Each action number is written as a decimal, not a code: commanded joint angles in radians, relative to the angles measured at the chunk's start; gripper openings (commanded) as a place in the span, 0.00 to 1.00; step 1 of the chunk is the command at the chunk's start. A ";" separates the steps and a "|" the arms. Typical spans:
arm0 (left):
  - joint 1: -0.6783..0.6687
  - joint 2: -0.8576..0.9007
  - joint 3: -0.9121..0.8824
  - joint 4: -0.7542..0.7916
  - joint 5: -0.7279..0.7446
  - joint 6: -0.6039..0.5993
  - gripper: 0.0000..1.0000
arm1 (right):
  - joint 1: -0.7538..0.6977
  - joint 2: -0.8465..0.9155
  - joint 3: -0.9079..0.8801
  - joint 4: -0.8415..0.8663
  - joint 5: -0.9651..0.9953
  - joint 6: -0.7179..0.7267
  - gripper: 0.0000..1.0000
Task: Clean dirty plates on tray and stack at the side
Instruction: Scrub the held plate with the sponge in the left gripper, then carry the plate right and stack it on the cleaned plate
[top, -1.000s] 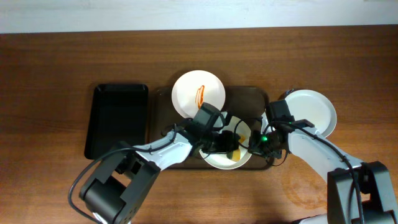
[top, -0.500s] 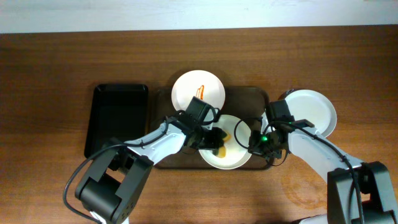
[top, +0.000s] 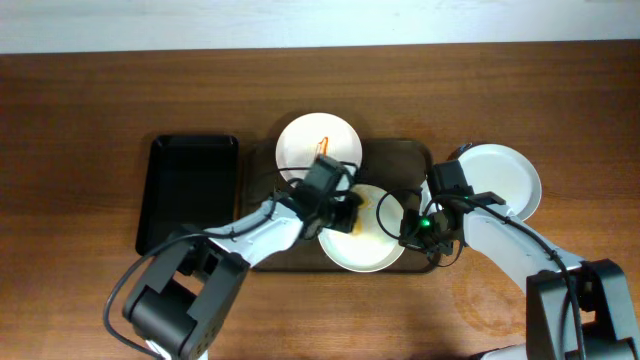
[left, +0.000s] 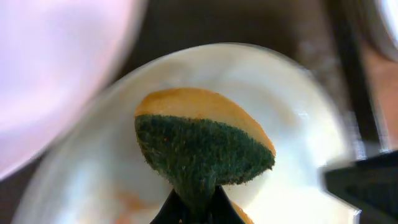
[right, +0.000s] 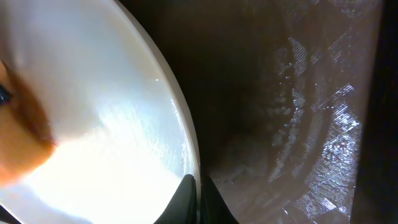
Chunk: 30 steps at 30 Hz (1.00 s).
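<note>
Robotics lab bench: robot arms (top: 262, 231) at a wooden table (top: 80, 110).

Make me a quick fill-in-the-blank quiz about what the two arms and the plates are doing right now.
1. The left gripper holds a yellow and green ___ over the front plate.
2. The right gripper pinches that plate's ___.
3. The back plate carries an ___ streak.
4. The third plate lies off the brown tray, on its ___ side.
Missing words: sponge, rim, orange, right.
</note>
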 joint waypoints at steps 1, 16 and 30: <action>0.073 0.012 -0.005 -0.100 0.021 -0.003 0.00 | 0.011 -0.004 -0.007 -0.008 0.027 -0.006 0.04; 0.247 -0.373 0.011 -0.487 -0.061 0.035 0.00 | 0.011 -0.004 -0.007 0.008 0.036 -0.006 0.04; 0.424 -0.382 0.010 -0.562 -0.211 0.035 0.00 | 0.011 -0.214 0.252 -0.331 0.327 -0.165 0.04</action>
